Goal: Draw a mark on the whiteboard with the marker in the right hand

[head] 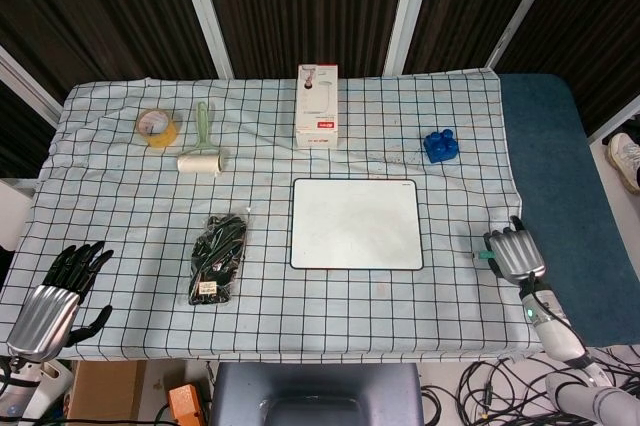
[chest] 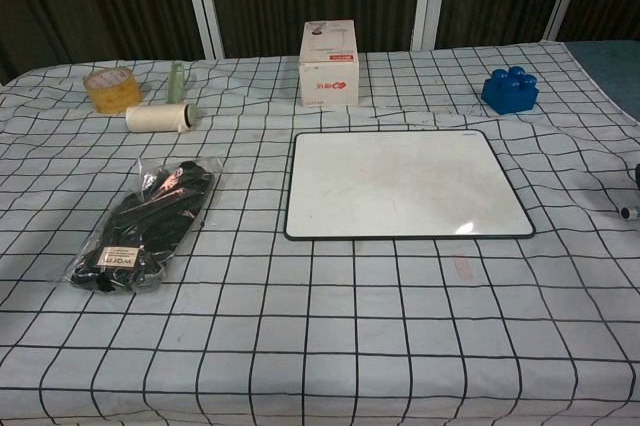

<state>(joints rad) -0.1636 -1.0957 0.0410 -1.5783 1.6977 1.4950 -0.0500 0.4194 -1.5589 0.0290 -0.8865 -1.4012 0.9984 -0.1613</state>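
The right hand held a green-tipped marker, poised right of the blank black-framed whiteboard; left hand lay idle, fingers apart.

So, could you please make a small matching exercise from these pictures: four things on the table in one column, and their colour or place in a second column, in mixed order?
Things:
1. toy brick
2. tape roll
3. whiteboard
4. bag of black gloves

Descriptions:
A. yellowish, at the far left of the cloth
B. in clear plastic, left of the whiteboard
C. blue, far right, beyond the whiteboard
D. white with a dark rim, lying flat, centre

Pairs: 1-C, 2-A, 3-D, 4-B
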